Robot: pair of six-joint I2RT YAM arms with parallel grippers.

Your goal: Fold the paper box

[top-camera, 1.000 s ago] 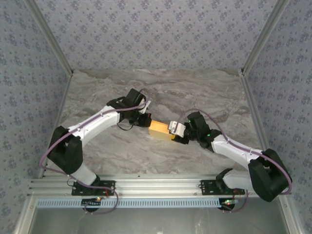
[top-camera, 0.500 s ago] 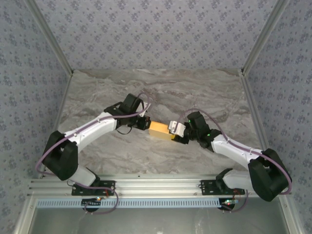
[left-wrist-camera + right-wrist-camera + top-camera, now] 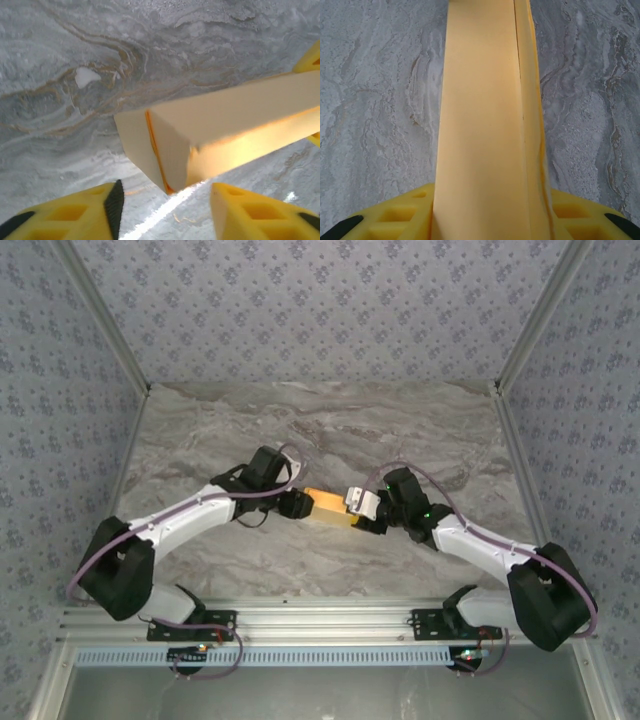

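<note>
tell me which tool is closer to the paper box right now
Right. The right tool grips the paper box at its right end, touching it. The left tool is open at the box's left end, its fingers apart from the cardboard.

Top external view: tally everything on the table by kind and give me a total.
paper box: 1
robot arms: 2 (left arm, right arm)
Total: 3
</note>
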